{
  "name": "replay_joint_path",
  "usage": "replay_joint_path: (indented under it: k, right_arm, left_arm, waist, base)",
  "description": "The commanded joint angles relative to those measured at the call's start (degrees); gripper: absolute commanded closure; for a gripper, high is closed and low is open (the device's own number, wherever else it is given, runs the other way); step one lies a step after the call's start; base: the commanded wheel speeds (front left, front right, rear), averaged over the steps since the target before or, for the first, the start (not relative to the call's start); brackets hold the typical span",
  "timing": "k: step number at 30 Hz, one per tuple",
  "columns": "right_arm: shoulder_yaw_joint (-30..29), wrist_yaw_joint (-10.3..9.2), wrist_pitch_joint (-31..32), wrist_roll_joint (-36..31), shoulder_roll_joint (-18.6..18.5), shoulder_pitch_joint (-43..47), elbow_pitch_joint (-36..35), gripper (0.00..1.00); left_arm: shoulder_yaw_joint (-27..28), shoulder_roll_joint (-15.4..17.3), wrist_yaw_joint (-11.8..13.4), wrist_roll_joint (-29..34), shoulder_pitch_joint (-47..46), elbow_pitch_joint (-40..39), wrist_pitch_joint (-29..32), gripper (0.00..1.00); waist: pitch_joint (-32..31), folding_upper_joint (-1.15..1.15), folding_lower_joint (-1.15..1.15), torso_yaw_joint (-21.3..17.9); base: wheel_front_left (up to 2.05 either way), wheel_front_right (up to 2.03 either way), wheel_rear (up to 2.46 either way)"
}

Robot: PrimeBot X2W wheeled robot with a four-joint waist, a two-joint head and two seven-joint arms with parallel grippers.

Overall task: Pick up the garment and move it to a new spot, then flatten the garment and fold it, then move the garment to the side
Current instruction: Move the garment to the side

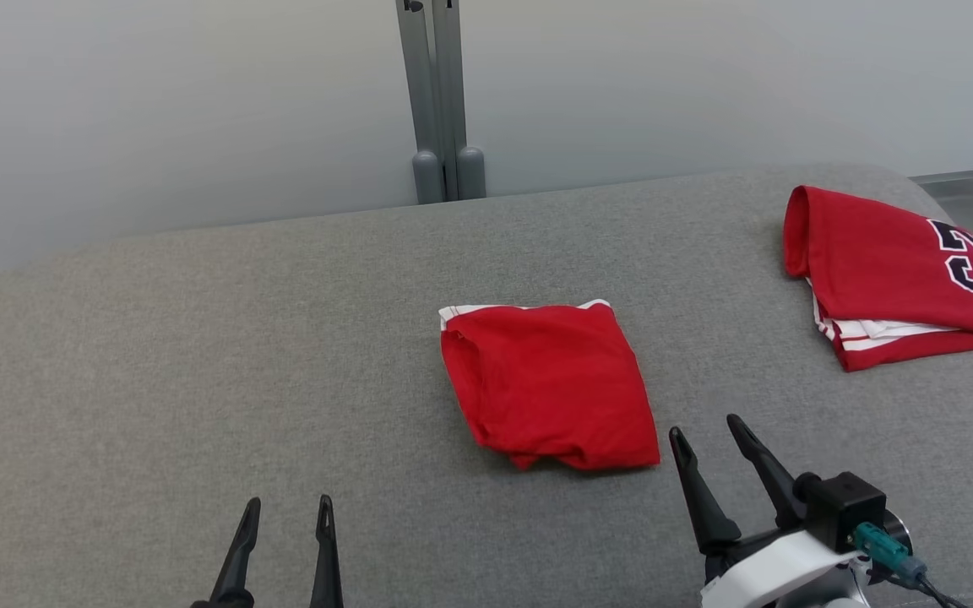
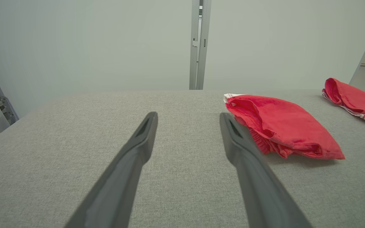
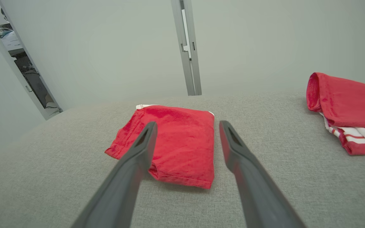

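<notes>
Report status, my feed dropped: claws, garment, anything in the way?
Left claw open, empty. Right claw open, empty, just short of folded red garment. Red jersey apart, far right; nothing in between.

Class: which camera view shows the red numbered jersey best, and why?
The head view: the numbered jersey lies almost whole there, its dark digits readable. In the right wrist view the jersey is cropped at the edge, digits unseen; in the left wrist view the jersey sits small at the edge.

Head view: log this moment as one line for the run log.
garment: folded, centre | left gripper: open, empty | right gripper: open, empty, beside garment | numbered jersey: far right
</notes>
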Motion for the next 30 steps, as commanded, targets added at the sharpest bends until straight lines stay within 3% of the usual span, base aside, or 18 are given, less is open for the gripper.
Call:
replay_joint_path:
  k: [1, 10, 13, 14, 21, 25, 30]
  right_arm:
    - [0.05, -0.08, -0.14, 1.24, -0.60, -1.35, 0.66, 0.00]
    - [0.40, -0.08, -0.14, 13.04, -4.09, -10.68, 11.08, 0.00]
    - [4.48, -0.06, -0.15, 20.22, -6.45, -14.24, 15.30, 0.00]
    - [8.37, -0.06, 0.15, 26.02, -8.65, -17.09, 17.65, 0.00]
    - [17.38, -0.05, 4.96, 43.99, -16.23, -25.98, 20.01, 0.00]
    - [21.13, -0.05, 7.28, 49.91, -19.85, -29.39, 19.92, 0.00]
    - [25.98, -0.05, 7.96, 53.64, -21.81, -32.13, 20.56, 0.00]
  left_arm:
    - [-0.09, 0.13, -0.28, 0.73, -1.24, -0.03, -0.16, 0.00]
    - [-2.17, 0.13, -0.34, 0.40, -3.35, -0.50, -0.16, 0.00]
    - [-2.81, 0.13, -0.12, -0.04, -4.07, -0.65, -0.16, 0.00]
    - [-3.16, 0.13, -0.13, -0.14, -4.97, -0.80, -0.16, 0.00]
    - [-4.79, 0.13, -0.12, -0.11, -8.92, -1.12, -0.16, 0.00]
    - [-5.93, 0.13, 0.24, -0.28, -11.01, -1.31, -0.16, 0.00]
    - [-7.01, 0.13, 0.64, -0.67, -12.99, -1.75, -0.16, 0.00]
  waist:
    - [0.79, 0.00, 0.00, 0.60]
    - [4.04, 0.00, 0.00, 3.12]
    - [5.33, 0.00, 0.00, 3.99]
    - [6.83, 0.00, 0.00, 4.60]
    - [12.72, 0.00, 0.00, 6.73]
    - [15.48, 0.00, 0.00, 7.79]
    - [17.89, 0.00, 0.00, 8.59]
  base:
    - [0.00, 0.00, 0.00]
    - [0.00, 0.00, 0.00]
    - [0.00, 0.00, 0.00]
    - [0.00, 0.00, 0.00]
    - [0.00, 0.00, 0.00]
    - [0.00, 0.00, 0.00]
    - [0.00, 0.00, 0.00]
